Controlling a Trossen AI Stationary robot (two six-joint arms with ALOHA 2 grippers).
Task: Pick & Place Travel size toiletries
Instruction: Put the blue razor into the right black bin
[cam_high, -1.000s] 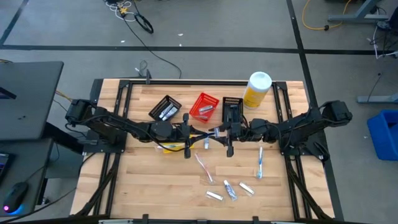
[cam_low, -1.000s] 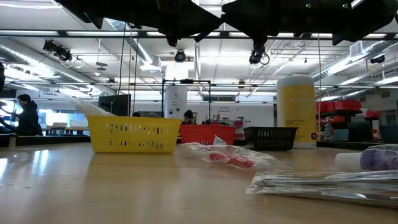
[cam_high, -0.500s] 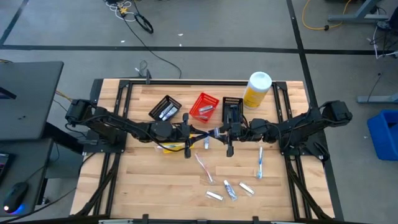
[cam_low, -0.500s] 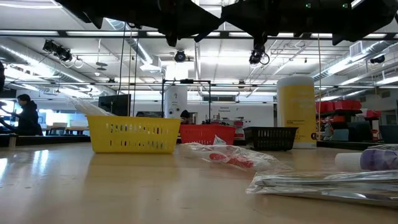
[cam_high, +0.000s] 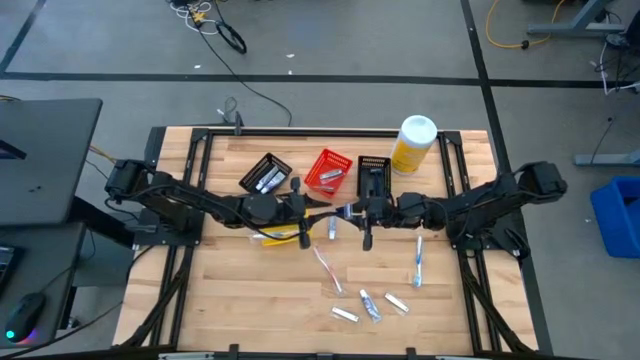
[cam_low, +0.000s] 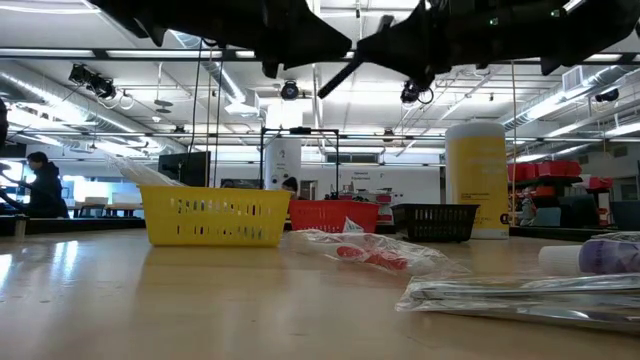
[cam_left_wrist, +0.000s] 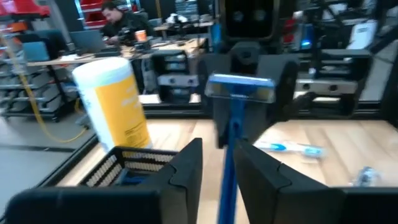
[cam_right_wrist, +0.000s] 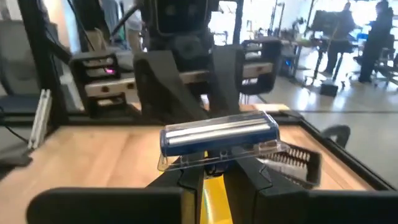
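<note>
2 dark arms meet above the middle of the wooden table (cam_high: 250, 300), and 1 blue razor (cam_right_wrist: 219, 138) hangs between them, raised off the wood. The right gripper (cam_high: 352, 212) has its 2 fingers closed on the razor's stem just under the head, as the right wrist view shows, with the blade head lying crosswise above the fingertips. The left gripper (cam_high: 303, 213) faces it from the other side; in the left wrist view its 2 fingers (cam_left_wrist: 186, 163) stand parted on either side of the razor's blue handle, with a gap visible between each finger and the handle, so they do not clamp it. Along the far part of the table I count 4 mesh baskets: 1 tilted black basket (cam_high: 265, 174) with pale items inside, 1 red basket (cam_high: 328, 168), 1 more black basket (cam_high: 373, 172), and 1 yellow basket (cam_low: 214, 215), mostly hidden under the left arm from above but plain in the low view. Beside the second black basket stands 1 big yellow bottle (cam_high: 413, 143) with a white cap. On the near half of the table lie loose toiletries, well apart from the grippers: 1 light-blue toothbrush (cam_high: 418, 260), 1 thin wrapped item (cam_high: 327, 268) and a cluster of about 4 small white tubes (cam_high: 370, 303). In the low view a crinkled clear wrapper with something red inside (cam_low: 372, 252) lies in front of the baskets. Several people show in the room beyond the table.
</note>
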